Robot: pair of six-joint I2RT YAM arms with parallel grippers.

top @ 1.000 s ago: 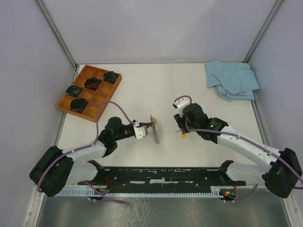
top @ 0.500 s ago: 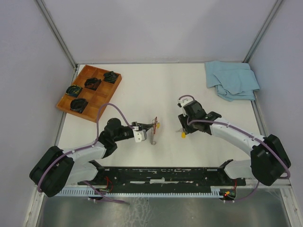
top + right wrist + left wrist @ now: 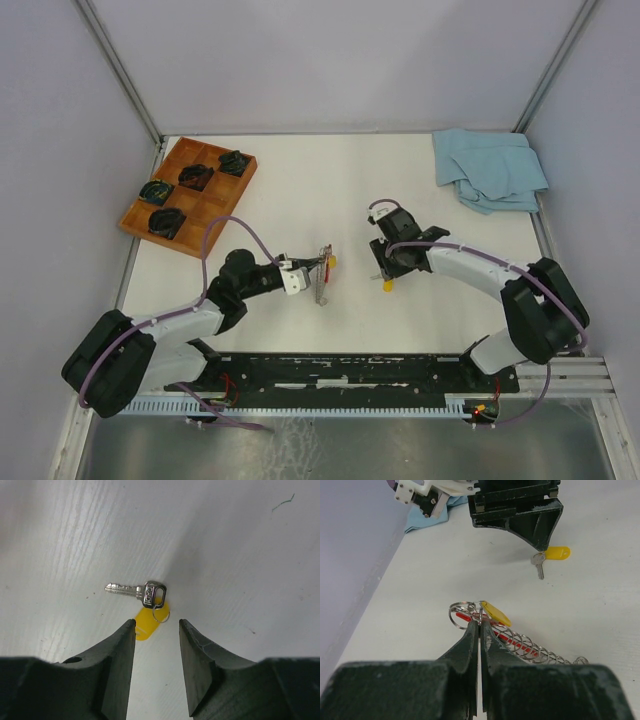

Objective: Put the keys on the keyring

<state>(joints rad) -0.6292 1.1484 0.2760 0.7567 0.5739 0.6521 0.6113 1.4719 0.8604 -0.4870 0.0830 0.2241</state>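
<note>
On the white table, between pale grey walls, the left gripper pinches the keyring. The right gripper hangs, jaws apart, over a yellow-tagged key lying flat.

Bright, even diffuse light, soft faint shadows, slight close-up blur on the left gripper
</note>
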